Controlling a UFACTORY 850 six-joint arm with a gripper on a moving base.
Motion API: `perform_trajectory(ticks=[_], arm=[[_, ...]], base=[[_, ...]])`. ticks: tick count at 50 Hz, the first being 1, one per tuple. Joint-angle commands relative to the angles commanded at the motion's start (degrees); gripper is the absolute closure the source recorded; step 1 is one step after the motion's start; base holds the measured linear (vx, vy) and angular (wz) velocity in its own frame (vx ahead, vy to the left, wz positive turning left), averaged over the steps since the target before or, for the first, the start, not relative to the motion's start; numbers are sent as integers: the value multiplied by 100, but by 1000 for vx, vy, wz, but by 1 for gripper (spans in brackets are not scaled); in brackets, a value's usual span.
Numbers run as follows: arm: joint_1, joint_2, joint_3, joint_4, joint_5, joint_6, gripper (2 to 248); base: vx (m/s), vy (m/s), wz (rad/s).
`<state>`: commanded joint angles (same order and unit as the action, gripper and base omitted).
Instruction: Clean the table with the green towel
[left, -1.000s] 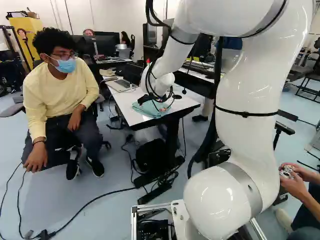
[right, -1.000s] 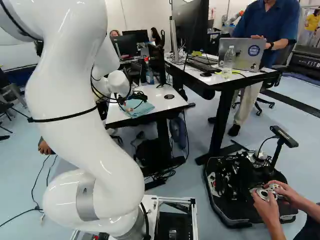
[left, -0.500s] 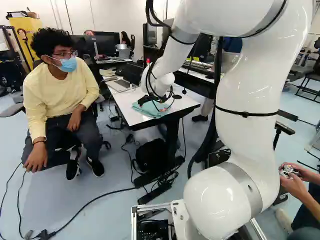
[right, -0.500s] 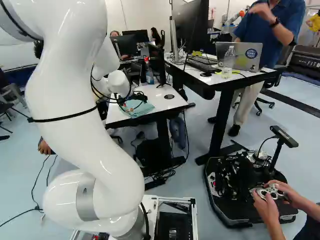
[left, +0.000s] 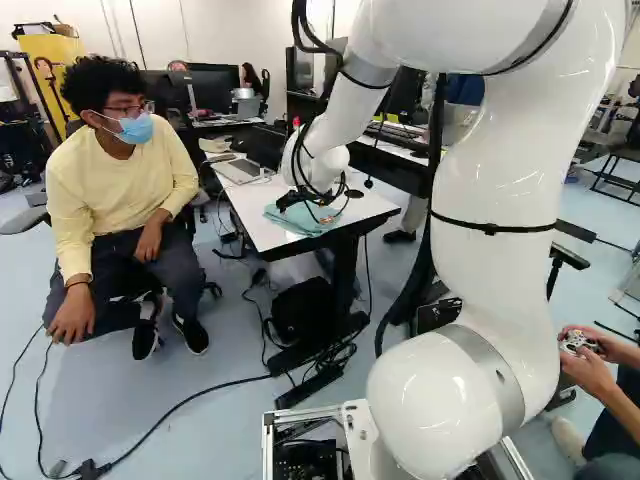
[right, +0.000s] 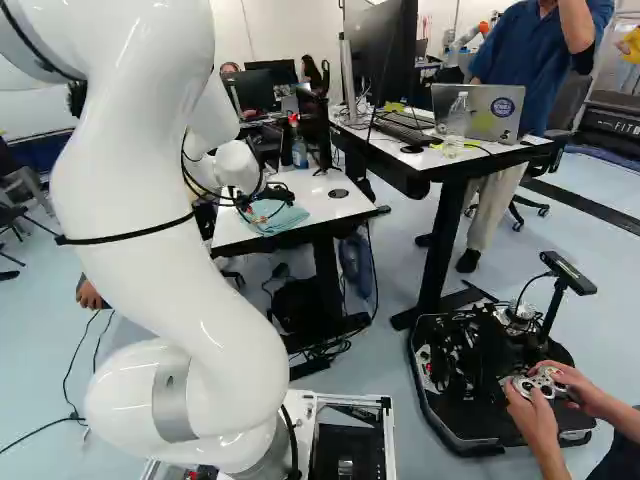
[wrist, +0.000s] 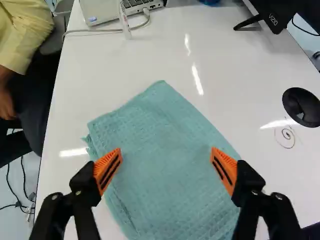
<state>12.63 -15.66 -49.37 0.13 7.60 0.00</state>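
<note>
On table (wrist: 150, 60), green towel (wrist: 165, 150) under wide-open fingers (wrist: 108, 167), contact hard to tell; wrist view cuts off towel's end

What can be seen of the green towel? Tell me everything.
The green towel is pale blue-green, with a gridded, cloth-like weave. It looks folded, with loose edges along one side, and lies nearly flat on the white tabletop, one corner pointing away from the end effector. The open end effector spans it without gripping; whether its pads touch it, I cannot tell.
</note>
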Motion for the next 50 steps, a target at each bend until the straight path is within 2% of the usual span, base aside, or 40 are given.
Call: perform_trajectory(ticks=[1, 2, 6, 7, 11, 12, 17, 18, 22, 23, 27, 28, 33, 34, 38, 39, 43, 44, 48, 49, 50], arm=[[0, 0, 0, 0, 0, 0, 7], [0, 0, 0, 0, 0, 0, 21], [0, 0, 0, 0, 0, 0, 21], [0, 0, 0, 0, 0, 0, 33], [0, 0, 0, 0, 0, 0, 33], [0, 0, 0, 0, 0, 0, 45], [0, 0, 0, 0, 0, 0, 45], [0, 0, 0, 0, 0, 0, 57], [0, 0, 0, 0, 0, 0, 57], [0, 0, 0, 0, 0, 0, 69], [0, 0, 0, 0, 0, 0, 69], [0, 0, 0, 0, 0, 0, 82], [0, 0, 0, 0, 10, 0, 82], [0, 0, 0, 0, 16, 0, 94], [0, 0, 0, 0, 44, 0, 94], [0, 0, 0, 0, 52, 0, 105], [0, 0, 0, 0, 86, 0, 105], [0, 0, 0, 0, 95, 0, 117], [0, 0, 0, 0, 131, 0, 117], [0, 0, 0, 0, 140, 0, 129], [0, 0, 0, 0, 150, 0, 129]], base=[[0, 0, 0], [0, 0, 0], [0, 0, 0], [0, 0, 0], [0, 0, 0], [0, 0, 0], [0, 0, 0], [0, 0, 0], [0, 0, 0], [0, 0, 0], [0, 0, 0], [0, 0, 0], [0, 0, 0], [0, 0, 0], [0, 0, 0], [0, 0, 0], [0, 0, 0], [0, 0, 0], [0, 0, 0], [0, 0, 0], [0, 0, 0]])
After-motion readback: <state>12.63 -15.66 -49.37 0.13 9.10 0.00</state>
